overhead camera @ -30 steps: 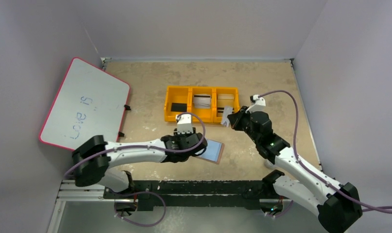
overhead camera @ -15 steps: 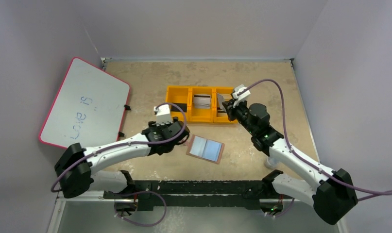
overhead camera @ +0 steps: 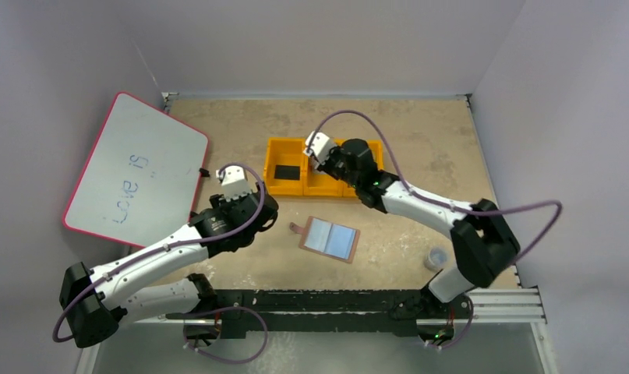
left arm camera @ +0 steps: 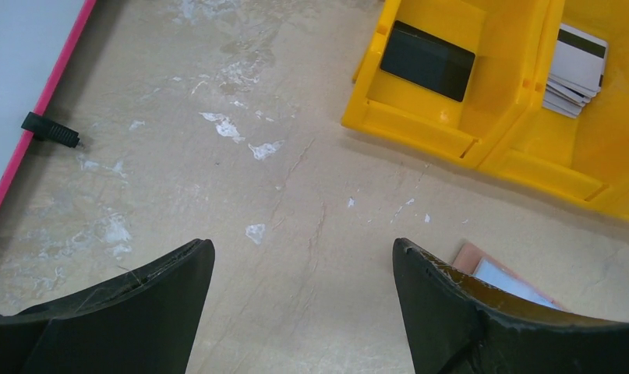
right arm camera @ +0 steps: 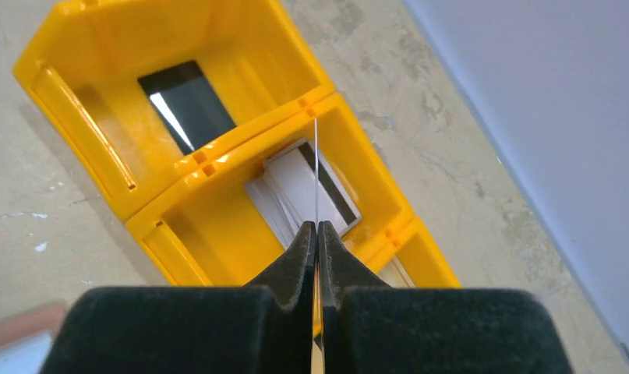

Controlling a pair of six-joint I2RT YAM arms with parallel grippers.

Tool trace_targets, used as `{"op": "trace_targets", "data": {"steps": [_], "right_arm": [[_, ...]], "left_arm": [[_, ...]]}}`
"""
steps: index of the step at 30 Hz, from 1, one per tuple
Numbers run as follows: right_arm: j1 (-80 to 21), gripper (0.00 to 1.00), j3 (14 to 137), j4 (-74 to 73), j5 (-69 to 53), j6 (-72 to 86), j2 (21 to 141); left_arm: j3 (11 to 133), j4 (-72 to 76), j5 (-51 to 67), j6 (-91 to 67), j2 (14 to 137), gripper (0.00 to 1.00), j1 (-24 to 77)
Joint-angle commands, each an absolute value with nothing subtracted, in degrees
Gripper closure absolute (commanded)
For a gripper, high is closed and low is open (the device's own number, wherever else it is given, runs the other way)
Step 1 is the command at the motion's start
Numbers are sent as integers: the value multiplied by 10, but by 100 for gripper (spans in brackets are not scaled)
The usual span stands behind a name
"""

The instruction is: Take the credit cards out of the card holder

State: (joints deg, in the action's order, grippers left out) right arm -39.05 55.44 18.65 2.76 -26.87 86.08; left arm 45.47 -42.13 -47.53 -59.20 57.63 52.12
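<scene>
The tan card holder [overhead camera: 330, 238] lies open on the table, pale blue-grey panels up; its corner shows in the left wrist view [left arm camera: 490, 273]. My right gripper [right arm camera: 316, 226] is shut on a thin credit card [right arm camera: 316, 171], seen edge-on, held above the middle compartment of the orange tray [right arm camera: 178, 234]. In the top view that gripper [overhead camera: 326, 160] is over the tray [overhead camera: 280, 187]. My left gripper [left arm camera: 303, 249] is open and empty over bare table, left of the card holder; in the top view it is at the wallet's left [overhead camera: 252, 214].
The tray's middle compartment holds a stack of cards [right arm camera: 295, 191]; its left compartment holds a black card [left arm camera: 428, 60]. A red-rimmed whiteboard [overhead camera: 132, 167] leans at the left. A small clear cup [overhead camera: 436, 258] stands at the right front.
My right gripper has swung left with the card, from beside the tray's right end to over its middle compartment. My left gripper has pulled back left, off the card holder.
</scene>
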Motion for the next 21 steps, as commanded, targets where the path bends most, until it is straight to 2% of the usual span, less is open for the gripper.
{"op": "trace_targets", "data": {"steps": [1,21], "right_arm": [[-405,100,626,153,110,-351,929],[-407,98,699,162,147,-502,1084]], "left_arm": [[457,-437,-486,-591,566,15,517],[444,-481,-494,-609,482,16,518]]}}
